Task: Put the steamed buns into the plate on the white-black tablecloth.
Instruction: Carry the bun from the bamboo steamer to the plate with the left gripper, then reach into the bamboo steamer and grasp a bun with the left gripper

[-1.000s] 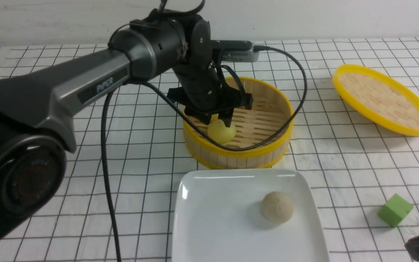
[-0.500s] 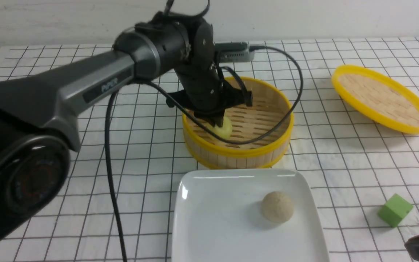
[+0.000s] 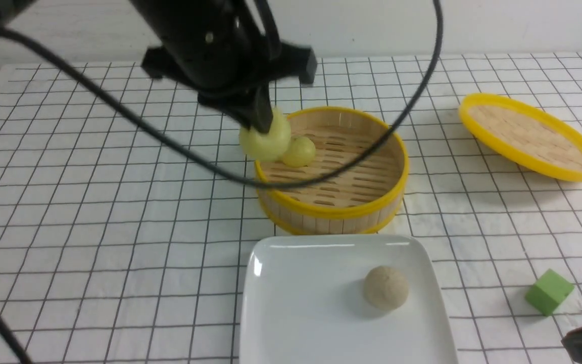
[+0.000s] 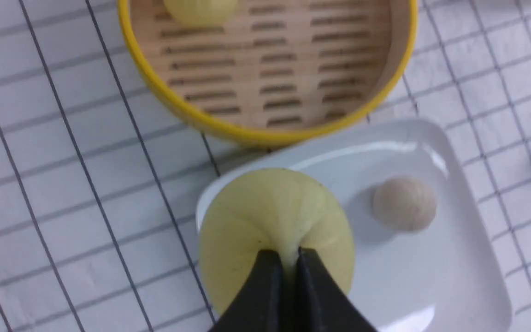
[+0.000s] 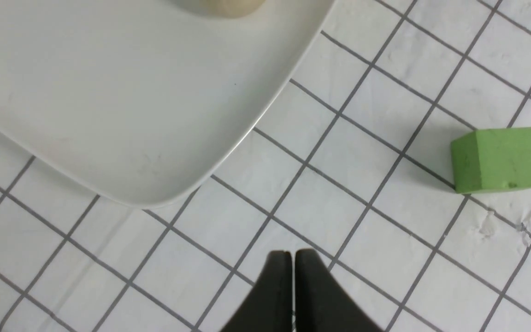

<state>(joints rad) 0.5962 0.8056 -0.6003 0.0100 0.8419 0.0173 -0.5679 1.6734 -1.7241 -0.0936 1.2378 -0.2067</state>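
My left gripper (image 3: 260, 121) is shut on a pale yellow-green bun (image 3: 264, 140) and holds it in the air above the near-left rim of the bamboo steamer (image 3: 331, 210). In the left wrist view the pinched bun (image 4: 274, 226) hangs over the far-left corner of the white plate (image 4: 431, 281). A second yellow-green bun (image 3: 299, 151) lies in the steamer. A beige-grey bun (image 3: 385, 287) sits on the plate (image 3: 296, 303) on the grid tablecloth (image 3: 94, 227). My right gripper (image 5: 292, 254) is shut and empty, low over the cloth beside the plate's corner (image 5: 109, 152).
The steamer lid (image 3: 531, 136) lies tilted at the far right. A green cube (image 3: 548, 291) sits on the cloth right of the plate, also in the right wrist view (image 5: 496, 159). The left arm's cable (image 3: 170, 144) loops across the steamer.
My left gripper has lifted the yellow-green bun out of the steamer, up and toward the near left. A second bun in the steamer has come into sight. The right arm has not moved.
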